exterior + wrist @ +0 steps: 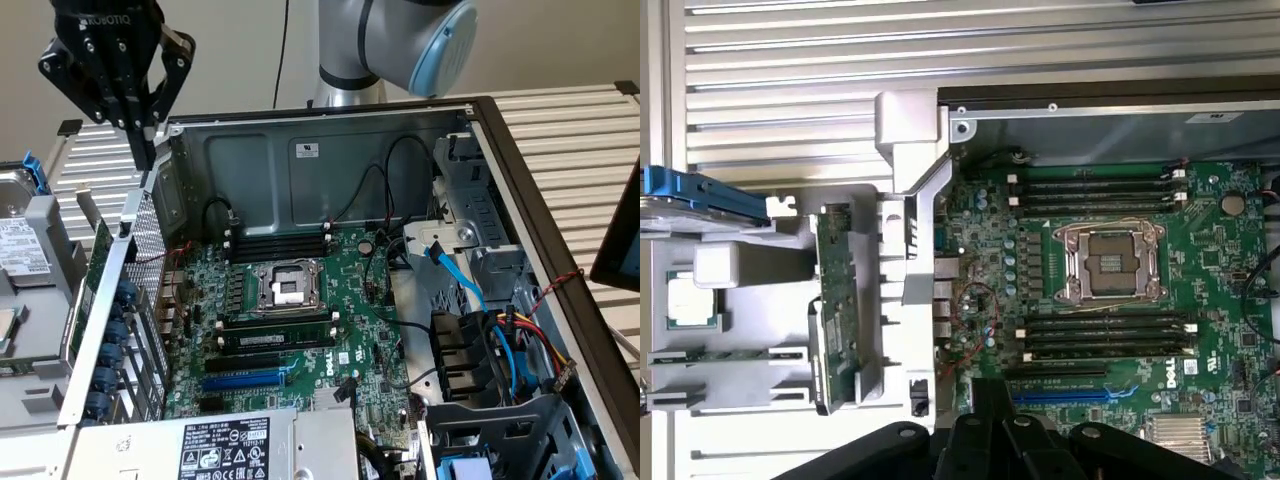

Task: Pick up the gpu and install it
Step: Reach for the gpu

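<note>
The black robot gripper (pixel 145 150) hangs high over the open grey metal computer case (pixel 300 150), above its perforated rear wall at the corner on the exterior view's left. Its fingers look pressed together with nothing between them. In the wrist view the gripper (pixel 992 392) shows as one dark tip coming up from the black linkages, and it touches nothing.

The gpu, a small green expansion card (pixel 836 300), is not in the machine. It stands on edge in the pale grey parts holder (pixel 740 270) on the slatted aluminium bench (pixel 790 70), along the holder's edge nearest the case, just beside the rear wall. A silver strip runs down one side of it; seen edge-on, I can't make out its cooler. From the exterior view the card (pixel 100 255) peeks out green behind the perforated wall, well below the gripper and apart from it.

A square silver processor chip (pixel 690 300) also sits in the holder, towards its edge away from the case.

The large green motherboard (pixel 360 300) lies flat inside the case. Its silver-framed processor socket (pixel 290 285) is open, with thin black memory slots on either side and a green memory stick seated on the side towards the blue slot. Nearer the gripper, a long blue expansion slot (pixel 1060 397) has nothing plugged into it.
</note>
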`<state>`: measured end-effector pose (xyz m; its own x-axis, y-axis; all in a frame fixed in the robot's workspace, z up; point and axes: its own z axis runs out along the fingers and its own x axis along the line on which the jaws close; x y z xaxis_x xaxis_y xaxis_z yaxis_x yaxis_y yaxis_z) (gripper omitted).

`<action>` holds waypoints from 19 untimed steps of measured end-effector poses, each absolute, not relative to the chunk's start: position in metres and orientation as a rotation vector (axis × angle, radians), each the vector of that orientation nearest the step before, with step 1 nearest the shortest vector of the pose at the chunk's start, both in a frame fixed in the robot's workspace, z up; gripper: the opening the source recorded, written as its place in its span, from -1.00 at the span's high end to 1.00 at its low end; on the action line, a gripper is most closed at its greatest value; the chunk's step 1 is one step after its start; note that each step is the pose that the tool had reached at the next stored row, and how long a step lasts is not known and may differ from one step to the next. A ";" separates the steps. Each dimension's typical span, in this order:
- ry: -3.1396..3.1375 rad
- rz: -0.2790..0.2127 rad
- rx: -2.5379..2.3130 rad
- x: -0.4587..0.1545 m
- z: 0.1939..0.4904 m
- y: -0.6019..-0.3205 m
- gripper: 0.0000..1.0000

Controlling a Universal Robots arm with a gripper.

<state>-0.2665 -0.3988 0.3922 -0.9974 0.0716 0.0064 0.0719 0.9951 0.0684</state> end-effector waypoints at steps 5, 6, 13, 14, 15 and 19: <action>-3.133 -0.111 -0.113 -0.288 0.392 -0.399 0.79; -3.133 -0.111 -0.113 -0.292 0.392 -0.399 0.79; -3.131 -0.111 -0.113 -0.320 0.391 -0.399 0.79; -3.131 -0.111 -0.113 -0.324 0.391 -0.398 0.79; -3.130 -0.111 -0.113 -0.328 0.391 -0.398 0.79; -3.125 -0.111 -0.113 -0.343 0.390 -0.398 0.79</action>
